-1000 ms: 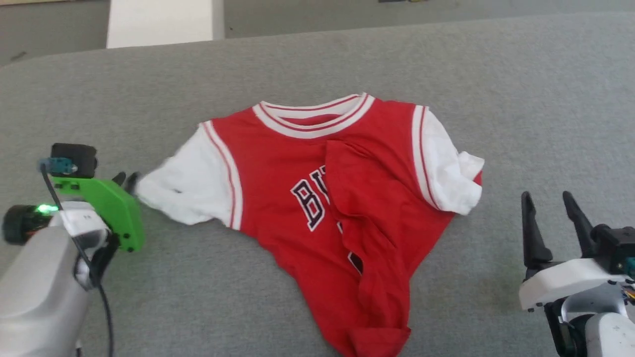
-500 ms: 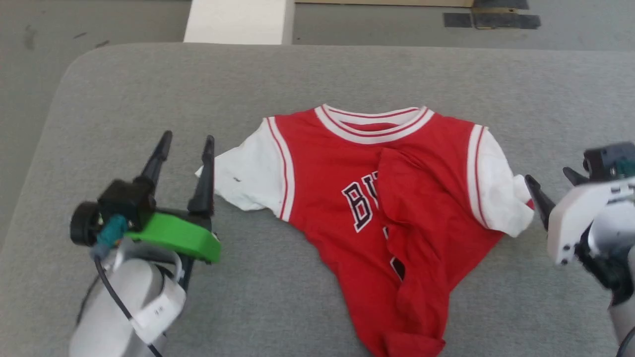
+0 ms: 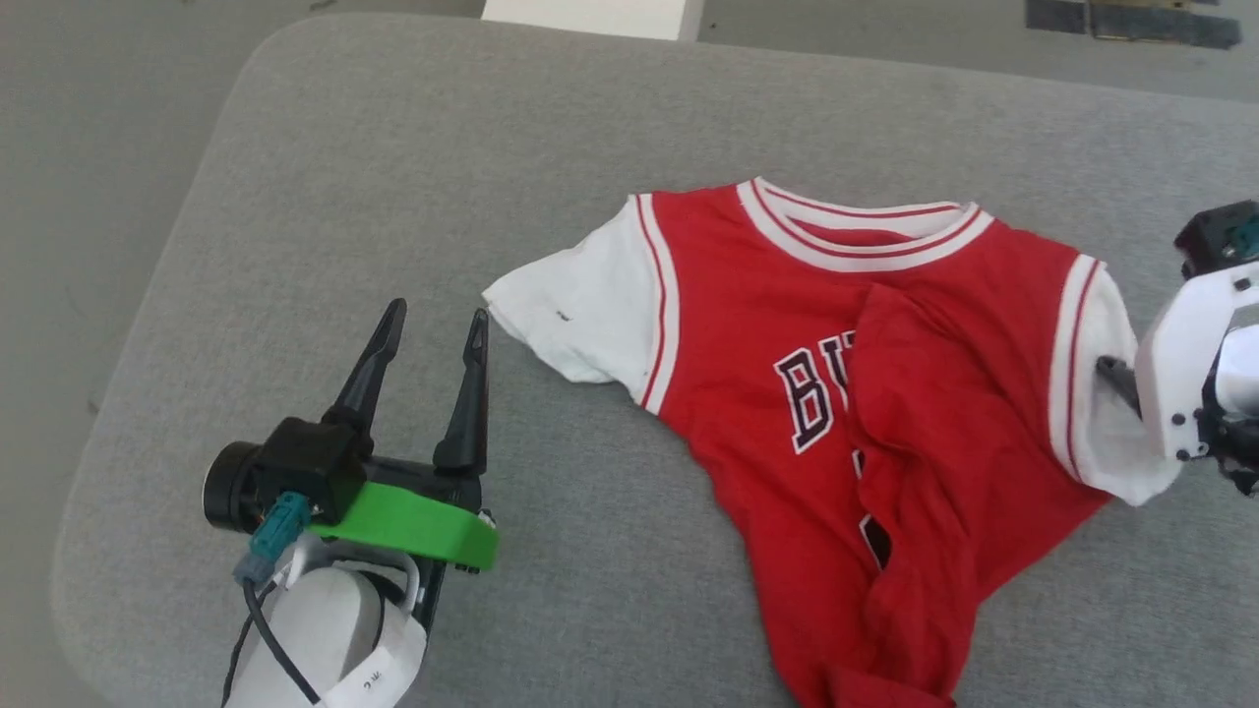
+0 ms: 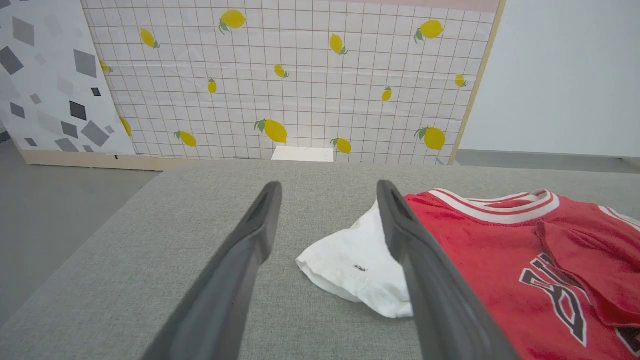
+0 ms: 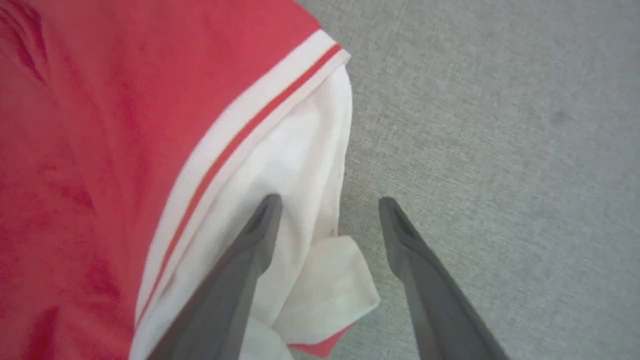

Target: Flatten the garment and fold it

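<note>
Looks like a robot test lab, not a home: grey padded table [image 3: 393,147], bare grey floor [image 4: 50,210] with tape [image 3: 1131,22], propped backdrop boards: lemon panel [image 4: 300,75], grey-shapes panel [image 4: 45,75].

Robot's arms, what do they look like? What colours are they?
The left gripper has two long, pointy dark fingers on a bright green bracket, with a teal plug, a black cable and a pale grey forearm. The right gripper has the same dark fingers, on a white casing.
</note>
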Available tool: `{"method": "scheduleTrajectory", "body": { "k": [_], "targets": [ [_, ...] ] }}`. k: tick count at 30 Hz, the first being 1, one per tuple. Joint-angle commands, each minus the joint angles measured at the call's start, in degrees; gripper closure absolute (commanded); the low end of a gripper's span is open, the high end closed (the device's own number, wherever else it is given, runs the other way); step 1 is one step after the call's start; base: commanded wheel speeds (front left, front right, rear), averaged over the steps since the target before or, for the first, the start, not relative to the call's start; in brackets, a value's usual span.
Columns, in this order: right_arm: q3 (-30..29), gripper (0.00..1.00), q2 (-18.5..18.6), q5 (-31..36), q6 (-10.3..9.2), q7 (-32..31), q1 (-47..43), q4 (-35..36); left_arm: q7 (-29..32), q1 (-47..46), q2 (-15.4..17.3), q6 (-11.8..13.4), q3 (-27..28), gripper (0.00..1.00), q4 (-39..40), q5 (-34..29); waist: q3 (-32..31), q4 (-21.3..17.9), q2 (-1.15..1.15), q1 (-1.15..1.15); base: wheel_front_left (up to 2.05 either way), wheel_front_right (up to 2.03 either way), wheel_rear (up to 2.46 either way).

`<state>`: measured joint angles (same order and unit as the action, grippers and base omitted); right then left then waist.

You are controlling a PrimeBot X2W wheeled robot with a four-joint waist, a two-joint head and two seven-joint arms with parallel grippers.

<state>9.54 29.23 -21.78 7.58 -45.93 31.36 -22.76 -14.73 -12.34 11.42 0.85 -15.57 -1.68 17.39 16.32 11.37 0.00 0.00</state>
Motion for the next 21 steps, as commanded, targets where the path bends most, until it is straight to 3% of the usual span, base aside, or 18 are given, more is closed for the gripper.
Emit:
{"method": "scheduleTrajectory", "body": {
  "k": [1,6,7,8,9,15,21],
  "targets": [
    [1.0,0.00,0.4,-0.3,-0.09,-0.2,0.6,-1.0,-0.3,1.0,-0.7,-0.7,0.6,0.00,-0.3,-0.8,1.3,1.4,0.00,0.00,0.00,0.00,0.00],
    [5.2,0.00,1.3,-1.3,-0.09,0.6,-0.4,-3.9,-0.3,1.2,-2.4,-2.6,2.5,0.00,-1.5,-2.3,2.0,1.8,0.00,0.00,0.00,0.00,0.00],
    [5.6,0.37,1.5,-1.4,-0.09,1.0,-0.5,-4.4,-0.3,1.2,-2.7,-2.9,2.8,0.00,-1.6,-2.5,2.2,1.8,0.00,0.00,0.00,0.00,0.00],
    [6.0,0.91,1.7,-1.5,-0.09,1.7,-0.5,-4.8,-0.3,1.1,-3.1,-3.2,3.1,0.00,-1.8,-2.8,2.3,1.8,0.00,0.00,0.00,0.00,0.00],
    [6.2,1.00,1.8,-1.5,-0.09,2.3,-0.4,-5.1,-0.3,1.0,-3.4,-3.5,3.4,0.00,-1.9,-3.1,2.4,1.8,0.00,0.00,0.00,0.00,0.00],
    [6.8,1.00,3.0,-0.6,-0.09,9.5,0.2,-5.1,-0.3,1.1,-5.0,-4.8,5.0,0.00,-3.5,-4.0,0.9,0.5,0.00,0.00,0.00,0.00,0.00],
    [4.3,1.00,4.8,3.7,-0.09,15.5,-1.5,-0.3,-0.3,2.6,-5.8,-5.8,6.8,0.00,-4.3,-4.4,-2.8,-1.8,0.00,0.00,0.00,0.00,0.00]
  ]
}}
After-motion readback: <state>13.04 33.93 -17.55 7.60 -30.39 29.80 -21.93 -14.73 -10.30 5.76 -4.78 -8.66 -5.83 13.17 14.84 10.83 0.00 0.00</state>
